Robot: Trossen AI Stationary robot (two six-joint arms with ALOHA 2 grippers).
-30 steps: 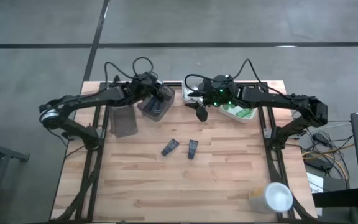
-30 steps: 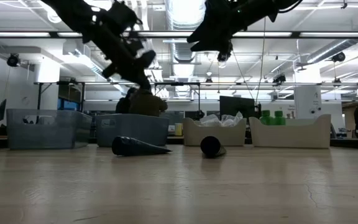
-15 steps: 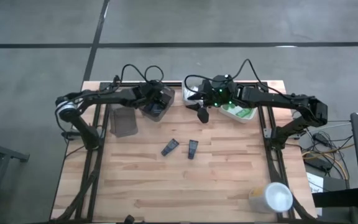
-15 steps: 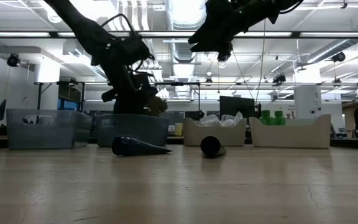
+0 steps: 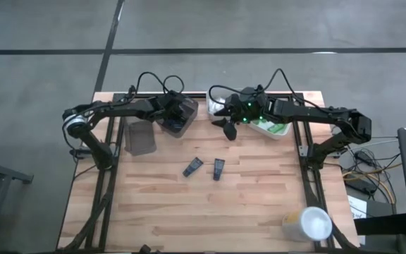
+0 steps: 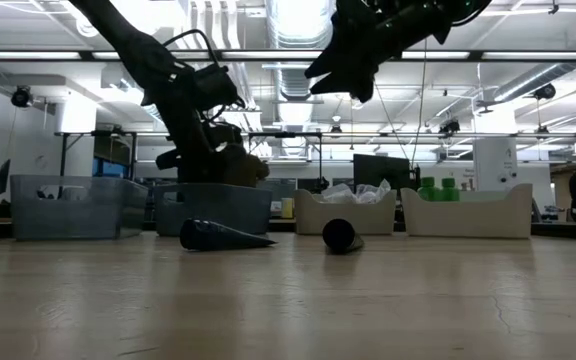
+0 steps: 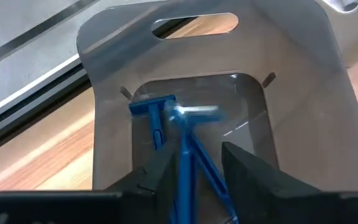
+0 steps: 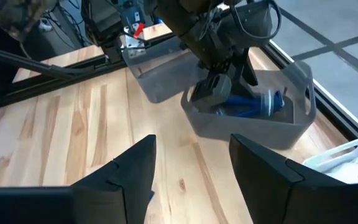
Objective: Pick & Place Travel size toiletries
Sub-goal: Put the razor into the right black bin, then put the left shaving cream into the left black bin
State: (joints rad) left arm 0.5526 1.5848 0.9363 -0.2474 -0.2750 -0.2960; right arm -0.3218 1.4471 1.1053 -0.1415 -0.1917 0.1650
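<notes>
My left gripper (image 7: 197,152) reaches slanting down into a grey bin (image 5: 177,116) at the table's far side, its fingers apart. Blue razors (image 7: 157,118) lie in the bin. One razor with a pale, blurred head (image 7: 194,112) runs its handle between the fingers. My right gripper (image 8: 191,140) hangs open and empty above the table (image 5: 228,129), right of that bin. Two dark tubes (image 5: 192,167) (image 5: 218,169) lie on the wood at mid-table. Green bottles (image 6: 438,187) and white packets (image 6: 358,192) sit in two white trays. My left gripper has the handle (image 7: 182,177) of one blue razor running up between its spread fingers, which point slanting down into the bin. I cannot tell whether either finger touches it.
A second grey bin (image 5: 141,137) stands left of the first. The white trays (image 5: 219,106) (image 5: 270,128) stand at the far right. A big white cup (image 5: 314,222) stands at the near right corner. Bare wood lies along the near half.
My left gripper has gone down toward the grey bin and tipped more steeply downward, then kept still over it. My right gripper has stayed in place.
</notes>
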